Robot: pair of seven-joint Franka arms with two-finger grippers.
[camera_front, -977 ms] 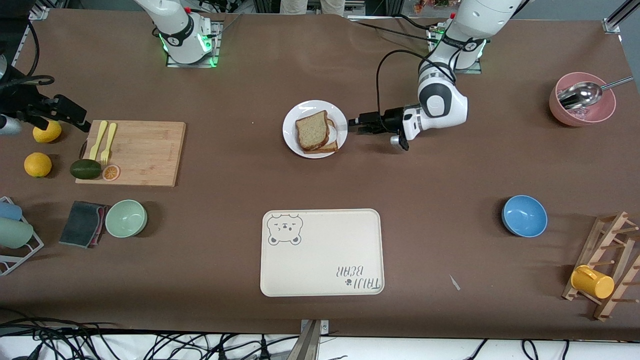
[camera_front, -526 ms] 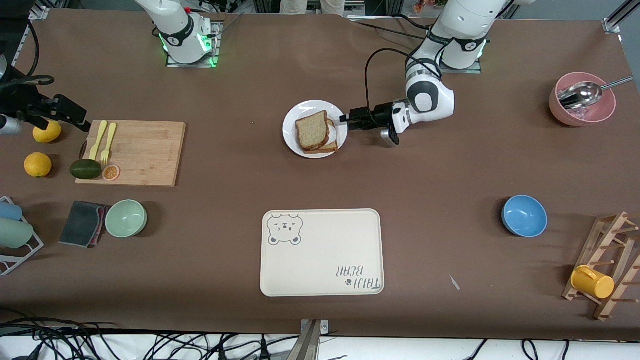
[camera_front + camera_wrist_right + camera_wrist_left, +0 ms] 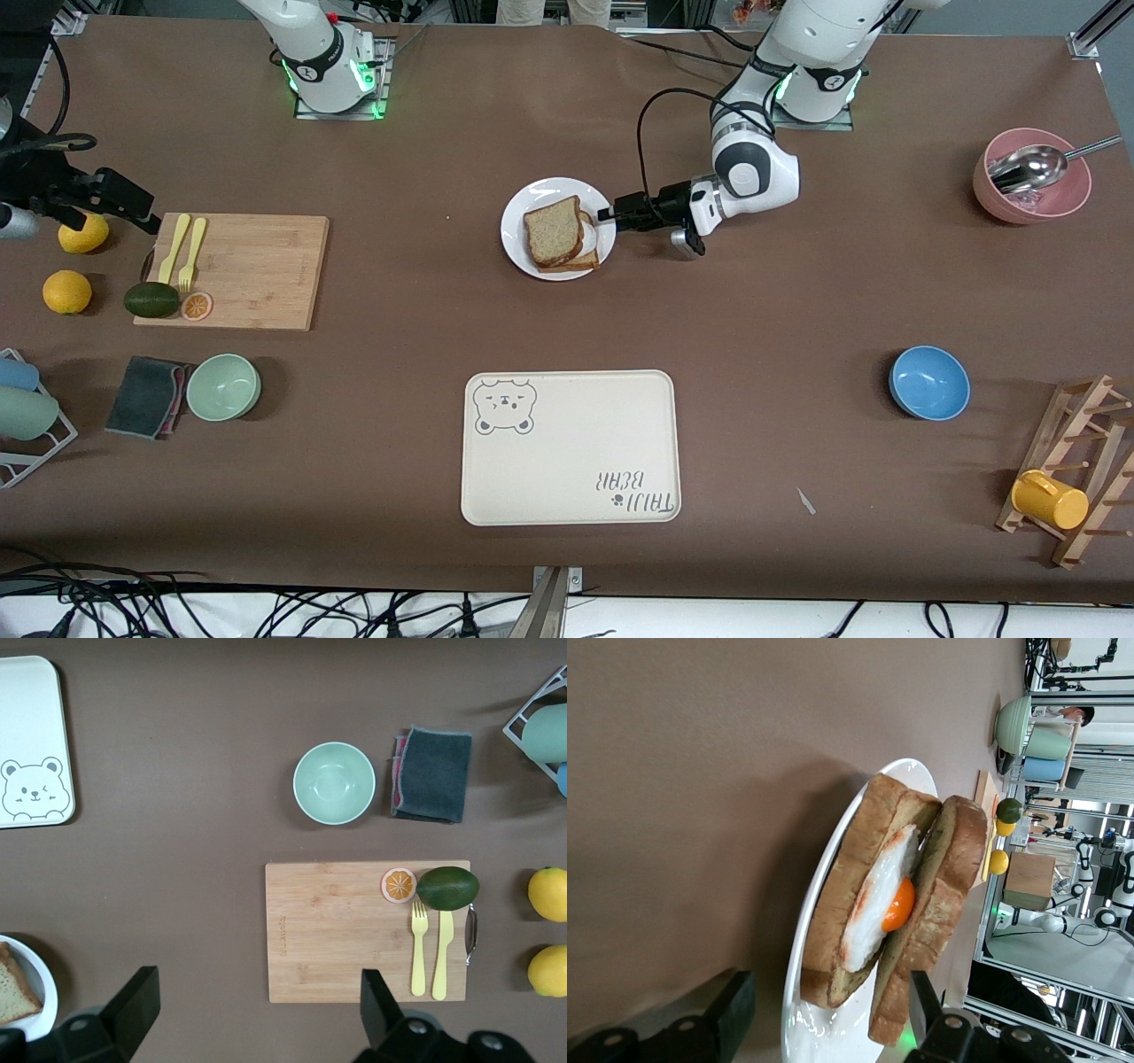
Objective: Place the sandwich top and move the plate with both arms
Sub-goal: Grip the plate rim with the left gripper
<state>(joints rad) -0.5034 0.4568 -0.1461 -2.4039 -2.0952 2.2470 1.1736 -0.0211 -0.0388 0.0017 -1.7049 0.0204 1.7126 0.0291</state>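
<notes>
Plate [image 3: 518, 237]: glossy white glaze, reflective in the left wrist view. Sandwich top [image 3: 553, 230]: porous, speckled matt crumb, darker crust. Fried egg [image 3: 888, 904]: glistening yolk. Table covering [image 3: 797, 292]: matt brown, smooth. Cutting board [image 3: 252, 270]: pale wood, visible grain. Tray [image 3: 567, 461]: matt cream. Spoon [image 3: 1032, 167]: polished metal. Folded cloth [image 3: 146, 396]: dark, soft textile.

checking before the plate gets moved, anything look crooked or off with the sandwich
Yes: the sandwich top sits askew on the egg slice, leaning with the egg showing between them on the plate.
</notes>
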